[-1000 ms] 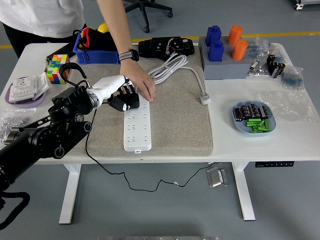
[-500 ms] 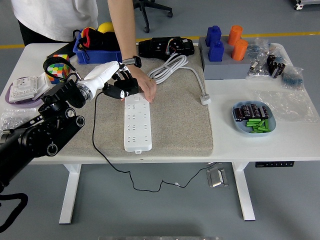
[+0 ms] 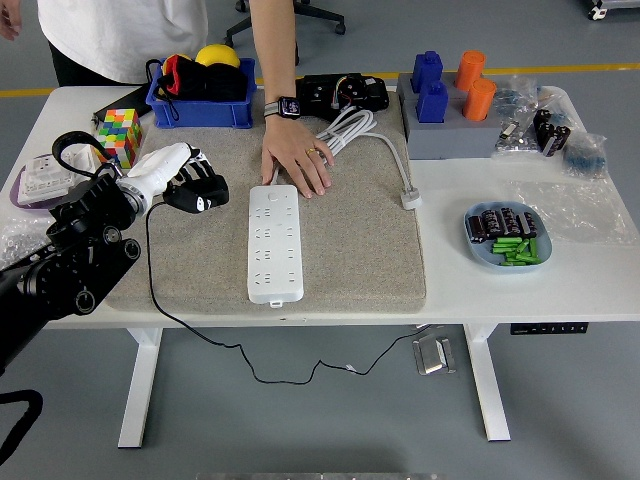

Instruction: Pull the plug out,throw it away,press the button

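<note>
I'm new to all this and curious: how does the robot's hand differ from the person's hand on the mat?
The left hand is black-fingered and curled around a black plug; the person's hand lies flat, fingers spread, holding nothing. The robot's is left of the power strip, clear of it; the person's rests at the strip's far end. Both are over the grey mat.

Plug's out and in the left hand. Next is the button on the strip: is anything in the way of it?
Yes. A person's hand lies flat on the mat at the far end of the power strip, right by its button. The left hand, gripping the black plug, is off to the strip's left.
</note>
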Controlling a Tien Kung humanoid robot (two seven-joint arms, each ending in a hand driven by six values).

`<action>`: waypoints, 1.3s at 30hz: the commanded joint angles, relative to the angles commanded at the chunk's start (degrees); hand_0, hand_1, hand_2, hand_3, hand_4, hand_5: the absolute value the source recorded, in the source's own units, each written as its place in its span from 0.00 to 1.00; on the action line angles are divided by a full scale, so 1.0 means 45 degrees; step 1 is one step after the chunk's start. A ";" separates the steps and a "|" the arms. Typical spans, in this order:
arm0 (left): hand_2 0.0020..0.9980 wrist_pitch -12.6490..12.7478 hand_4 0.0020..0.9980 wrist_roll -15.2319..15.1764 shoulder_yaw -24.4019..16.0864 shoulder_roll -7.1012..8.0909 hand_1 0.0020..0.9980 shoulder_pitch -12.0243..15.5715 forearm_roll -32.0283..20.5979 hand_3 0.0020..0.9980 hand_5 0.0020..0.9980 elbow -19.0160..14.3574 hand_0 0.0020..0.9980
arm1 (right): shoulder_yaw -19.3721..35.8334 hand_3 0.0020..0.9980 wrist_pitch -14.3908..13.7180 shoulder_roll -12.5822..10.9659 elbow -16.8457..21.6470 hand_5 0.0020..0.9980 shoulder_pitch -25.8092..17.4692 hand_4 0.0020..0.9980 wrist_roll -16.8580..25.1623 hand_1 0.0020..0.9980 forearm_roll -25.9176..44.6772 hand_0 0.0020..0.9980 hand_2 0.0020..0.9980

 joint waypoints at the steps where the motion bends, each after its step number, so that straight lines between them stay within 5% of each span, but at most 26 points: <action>1: 0.52 -0.0013 0.67 -0.0003 0.0041 -0.0013 0.52 0.0000 -0.0041 0.59 0.00 0.0018 0.63 | -0.0009 0.71 0.0001 -0.0004 0.0003 0.66 0.0003 0.89 0.0001 0.73 0.0000 0.77 0.72; 3: 0.52 -0.0092 0.67 0.0047 0.0119 -0.0033 0.52 -0.0001 -0.0109 0.59 0.00 0.0030 0.63 | -0.0014 0.71 -0.0004 -0.0010 0.0010 0.66 0.0006 0.89 0.0003 0.73 0.0005 0.77 0.72; 4: 0.66 -0.0189 0.82 0.0136 0.0158 -0.0033 0.71 -0.0004 -0.0148 0.71 0.00 0.0013 0.72 | -0.0011 0.71 -0.0004 -0.0009 0.0011 0.66 0.0002 0.89 0.0003 0.73 0.0003 0.77 0.72; 9: 0.66 -0.0552 0.82 0.0586 0.0115 -0.0030 0.71 -0.0019 -0.0125 0.71 0.00 -0.0072 0.72 | 0.0006 0.71 0.0002 0.0002 -0.0018 0.66 -0.0035 0.89 -0.0003 0.73 -0.0022 0.77 0.72; 10: 0.93 -0.0701 1.00 0.0753 0.0091 -0.0028 0.95 -0.0023 -0.0140 0.95 0.12 -0.0105 0.88 | 0.0004 0.71 0.0004 0.0003 -0.0024 0.66 -0.0046 0.89 -0.0004 0.73 -0.0028 0.77 0.72; 15: 0.93 -0.1140 1.00 0.1224 0.0087 -0.0016 0.95 -0.0098 -0.0185 0.95 0.12 -0.0185 0.88 | 0.0023 0.71 0.0004 0.0005 -0.0032 0.66 -0.0043 0.89 -0.0004 0.73 -0.0038 0.77 0.72; 16: 1.00 -0.1143 1.00 0.1236 0.0088 -0.0015 1.00 -0.0106 -0.0172 1.00 0.23 -0.0197 0.98 | 0.0017 0.71 0.0007 0.0004 -0.0027 0.66 -0.0040 0.89 -0.0003 0.73 -0.0027 0.77 0.72; 21: 1.00 -0.0941 1.00 0.1143 0.0000 0.0036 1.00 -0.0117 -0.0077 1.00 0.23 -0.0665 0.98 | 0.0033 0.71 0.0003 -0.0006 -0.0018 0.66 -0.0029 0.89 -0.0001 0.73 -0.0027 0.77 0.72; 26: 1.00 0.0052 1.00 0.0129 -0.0041 0.0016 1.00 -0.0180 -0.0254 1.00 0.27 -0.1602 0.98 | 0.0009 0.71 0.0002 -0.0005 -0.0027 0.66 -0.0024 0.89 -0.0002 0.73 -0.0022 0.77 0.72; 27: 1.00 0.0196 1.00 -0.0101 0.0042 -0.0014 1.00 -0.0222 -0.0318 1.00 0.27 -0.1753 0.98 | -0.0001 0.71 0.0003 -0.0002 -0.0023 0.66 -0.0019 0.89 -0.0002 0.73 -0.0015 0.77 0.72; 28: 0.88 0.0258 0.89 -0.0215 0.0100 -0.0035 0.90 -0.0251 -0.0352 0.95 0.41 -0.1820 0.88 | -0.0010 0.71 0.0004 -0.0001 -0.0020 0.66 -0.0017 0.89 -0.0002 0.73 -0.0010 0.77 0.72; 33: 0.88 0.0201 0.89 -0.0314 0.1181 -0.0211 0.90 -0.0775 -0.0988 0.95 0.41 -0.1726 0.88 | -0.0098 0.71 0.0007 -0.0016 -0.0005 0.66 0.0028 0.89 0.0003 0.73 0.0021 0.77 0.72; 34: 0.66 0.0113 0.79 -0.0229 0.1519 -0.0234 0.69 -0.0907 -0.1209 0.90 0.19 -0.1635 0.78 | -0.0130 0.71 0.0011 -0.0031 -0.0003 0.66 0.0039 0.89 0.0001 0.73 0.0027 0.77 0.72; 39: 0.66 -0.0148 0.79 0.0129 0.2711 -0.0496 0.69 -0.1442 -0.2058 0.90 0.19 -0.0953 0.78 | -0.0165 0.71 0.0004 -0.0087 -0.0031 0.66 0.0077 0.89 -0.0001 0.73 0.0030 0.77 0.72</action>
